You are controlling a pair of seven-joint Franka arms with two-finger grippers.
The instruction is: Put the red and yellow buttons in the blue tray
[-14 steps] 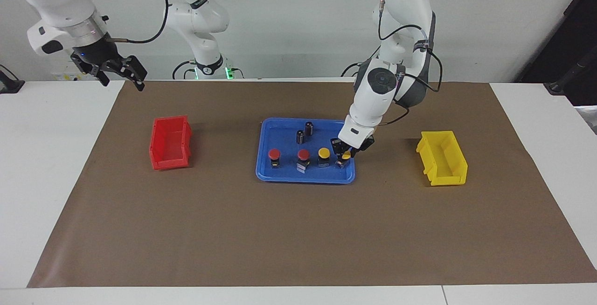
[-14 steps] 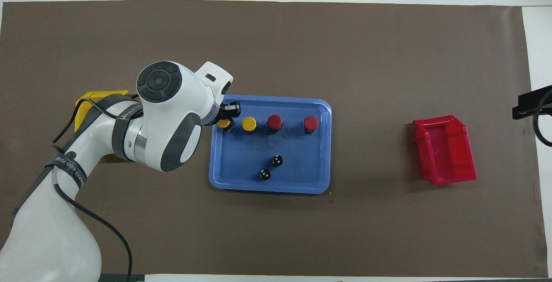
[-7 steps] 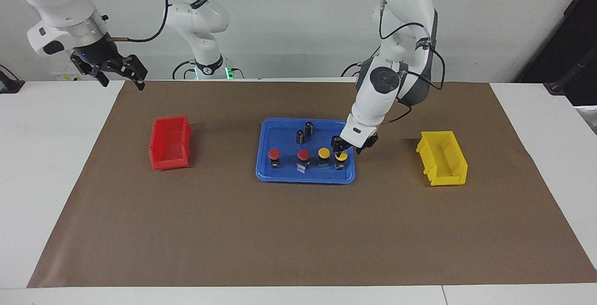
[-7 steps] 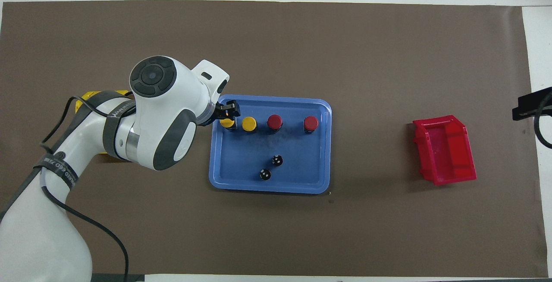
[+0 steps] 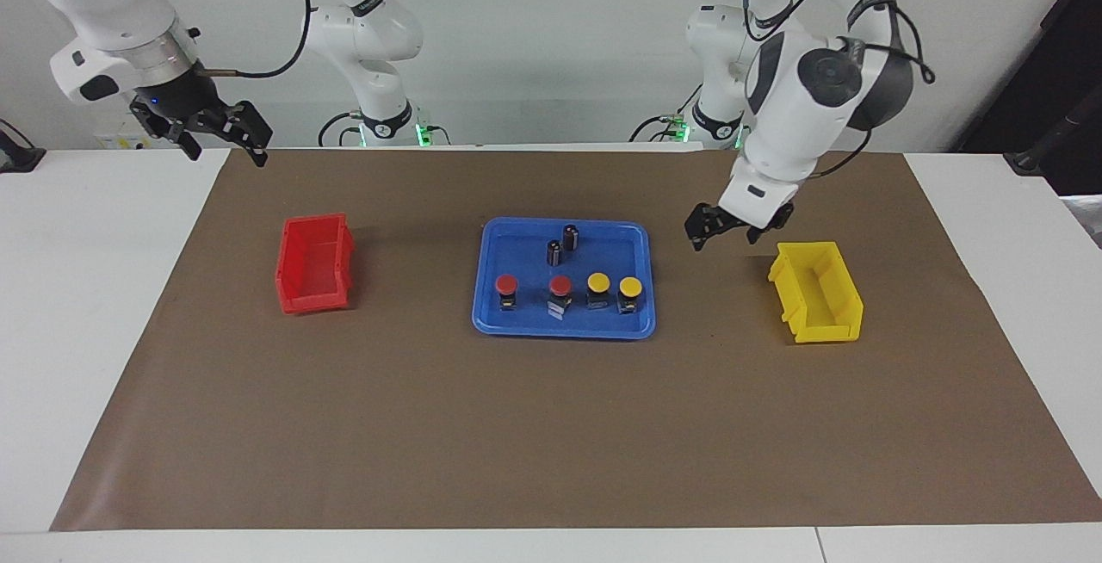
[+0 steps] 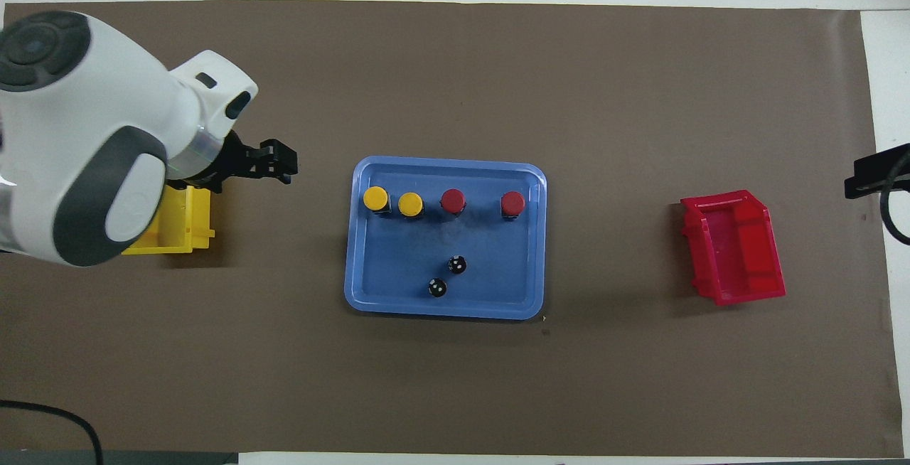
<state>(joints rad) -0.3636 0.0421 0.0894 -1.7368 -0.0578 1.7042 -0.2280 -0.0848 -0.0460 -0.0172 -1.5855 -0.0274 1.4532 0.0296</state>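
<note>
We see the blue tray [image 5: 564,326] at the centre of both frames, lying on the brown mat [image 5: 551,442] that covers the surface. Four buttons stand in it in a row: in the facing view, from frame left to frame right, a red button [image 5: 506,286], a second red button [image 5: 560,287], a yellow button [image 5: 598,283] and a second yellow button [image 5: 630,288] close to the tray's rim. All four stand upright on their black bases, apart from one another. Higher in that view, two dark capless cylinders [image 5: 562,244] stand just beside each other inside the same tray.

The red bin [image 5: 314,263] sits at mid-left of the facing frame and we see nothing in it. The yellow bin [image 5: 816,291] sits at mid-right, also showing nothing inside.

The left end effector [image 5: 726,229] hangs in the air over the mat between the tray and the yellow bin; its fingers stand apart and hold nothing. In the overhead view the left arm fills the upper left and partly covers the yellow bin.

The right end effector [image 5: 215,134] waits, raised at the upper left of the facing frame above the mat's corner, fingers apart and holding nothing.
</note>
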